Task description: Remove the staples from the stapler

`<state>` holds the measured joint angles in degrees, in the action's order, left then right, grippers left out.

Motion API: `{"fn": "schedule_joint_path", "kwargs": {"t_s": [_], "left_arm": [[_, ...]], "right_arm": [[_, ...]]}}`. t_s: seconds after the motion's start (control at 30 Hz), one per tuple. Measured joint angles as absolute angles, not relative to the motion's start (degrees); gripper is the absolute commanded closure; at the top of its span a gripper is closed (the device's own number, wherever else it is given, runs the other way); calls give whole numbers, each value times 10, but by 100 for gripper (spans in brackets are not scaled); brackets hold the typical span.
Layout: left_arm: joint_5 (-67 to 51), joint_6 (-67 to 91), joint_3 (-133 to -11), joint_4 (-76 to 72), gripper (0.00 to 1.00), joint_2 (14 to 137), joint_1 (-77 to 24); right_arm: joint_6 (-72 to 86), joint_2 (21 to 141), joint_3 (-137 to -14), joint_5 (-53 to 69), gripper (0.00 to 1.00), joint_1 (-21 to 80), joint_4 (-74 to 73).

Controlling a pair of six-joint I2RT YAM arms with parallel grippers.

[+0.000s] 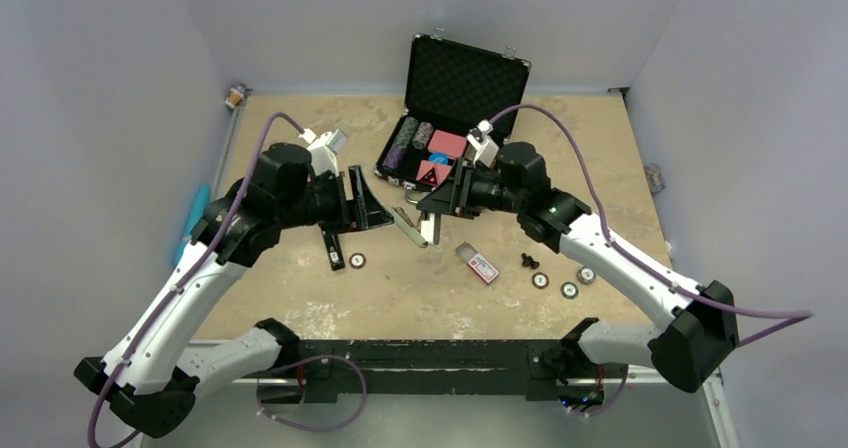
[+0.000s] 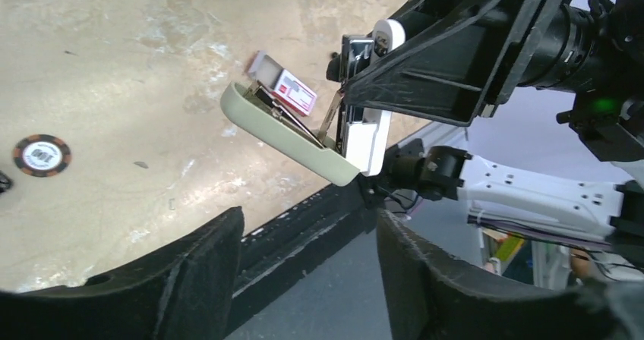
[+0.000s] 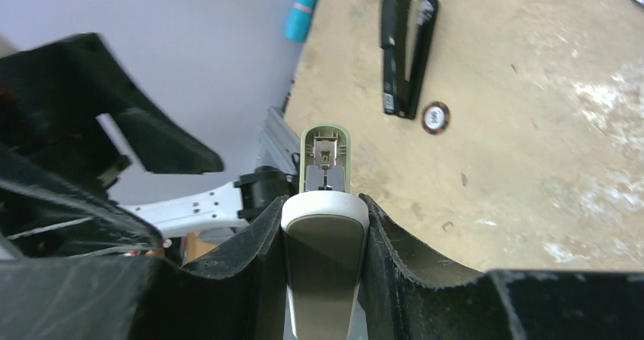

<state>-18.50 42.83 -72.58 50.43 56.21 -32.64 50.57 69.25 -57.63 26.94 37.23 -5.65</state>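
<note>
Left tool [image 1: 370,206], centre-left of the top view: jaws apart, empty. Right tool [image 1: 432,218], centre: jaws clamped on a pale grey-green bar [image 2: 292,136]. Both arms angle inward.

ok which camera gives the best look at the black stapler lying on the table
The right wrist view: the black stapler lies whole and sharp on the table, next to a chip. The top external view shows it small and dark. The left wrist view misses it.

Black stapler [image 3: 406,51] in glossy smooth plastic, grey-green stapler [image 3: 325,272] in matt plastic with bright metal internals, table [image 3: 531,165] of rough worn tan board with pale blotches, right gripper [image 3: 325,203] fingers [image 3: 402,256] faced in coarse matt black padding
</note>
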Motion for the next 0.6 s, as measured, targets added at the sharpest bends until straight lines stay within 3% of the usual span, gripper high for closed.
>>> {"fn": "schedule_joint_path", "kwargs": {"t_s": [0.13,0.2,0.6], "left_arm": [[-159,415,-726,502,83,590,-326],[-149,410,-725,499,97,609,-326],[-143,412,-684,403,100,801,-326]], "right_arm": [[496,738,-576,259,100,372,-83],[493,756,-576,254,100,372,-92],[468,867,-585,253,100,372,-99]]}}
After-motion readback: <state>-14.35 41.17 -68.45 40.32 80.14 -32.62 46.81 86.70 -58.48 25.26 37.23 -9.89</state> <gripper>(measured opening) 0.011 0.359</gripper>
